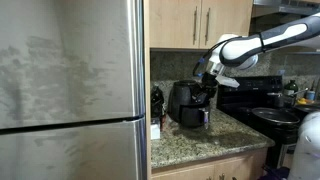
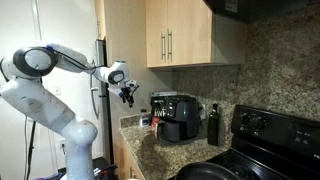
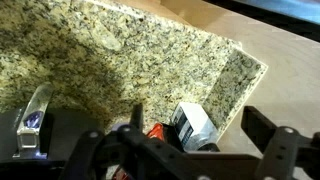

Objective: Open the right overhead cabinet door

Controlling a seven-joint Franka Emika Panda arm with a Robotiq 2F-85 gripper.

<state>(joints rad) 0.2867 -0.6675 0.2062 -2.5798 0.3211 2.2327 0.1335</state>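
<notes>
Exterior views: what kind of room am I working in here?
Most likely a home kitchen. There is a speckled granite countertop, a black stove beside it, and a tall stainless-steel refrigerator at the counter's other end.

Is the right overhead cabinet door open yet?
No, in an exterior view the right cabinet door sits shut, flush with the left door.

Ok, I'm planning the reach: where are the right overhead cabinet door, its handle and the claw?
right overhead cabinet door (image 2: 190, 32): in an exterior view, middle of its panel.
handle (image 2: 170, 45): in an exterior view, middle of the bar.
claw (image 2: 128, 96): in an exterior view, midway between its fingertips.
</notes>
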